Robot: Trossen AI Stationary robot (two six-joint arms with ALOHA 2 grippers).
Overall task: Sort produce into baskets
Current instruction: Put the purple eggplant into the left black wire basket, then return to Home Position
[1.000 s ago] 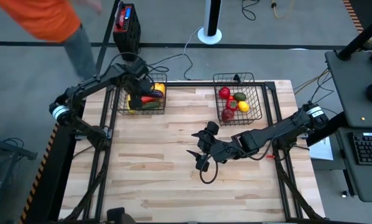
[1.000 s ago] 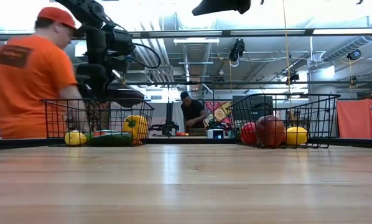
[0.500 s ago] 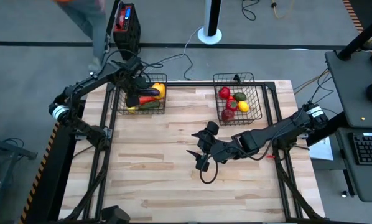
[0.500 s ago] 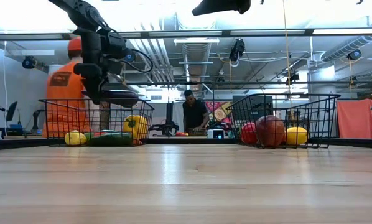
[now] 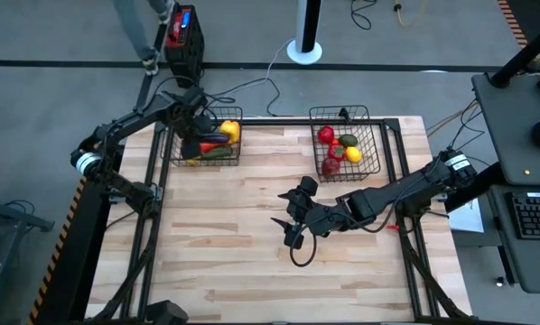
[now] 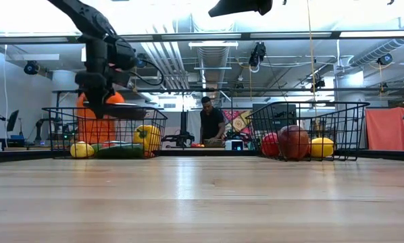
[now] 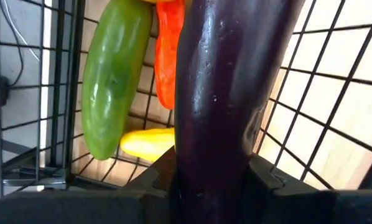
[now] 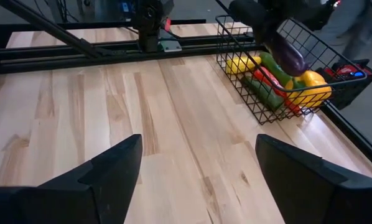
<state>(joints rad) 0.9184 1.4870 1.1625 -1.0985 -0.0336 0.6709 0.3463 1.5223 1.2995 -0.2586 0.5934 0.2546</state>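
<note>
- The eggplant (image 7: 223, 93) sits pinched in our left gripper (image 7: 214, 180), held over the left basket (image 5: 175, 144) at about rim height, above the produce lying inside.
- Its long axis runs roughly level, out sideways from between the fingers, so it lies across the downward-pointing gripper; we judge a release would drop it onto the cucumber (image 7: 111, 74), carrot (image 7: 168, 53) and lemon (image 7: 145, 142) below.
- A yellow pepper (image 5: 229, 131) fills that basket's far corner.
- Our left arm is plainly the nearer one; the right gripper (image 5: 286, 219) waits mid-table, well apart, fingers spread wide and holding nothing.
- The right basket (image 5: 371, 135) holds tomatoes (image 5: 325, 135) and other pieces.
- The wooden table (image 5: 252, 271) shows no loose produce.
- Beyond it, a person in orange (image 6: 97, 125) stands behind the left basket and another person (image 6: 209, 121) farther back.
</note>
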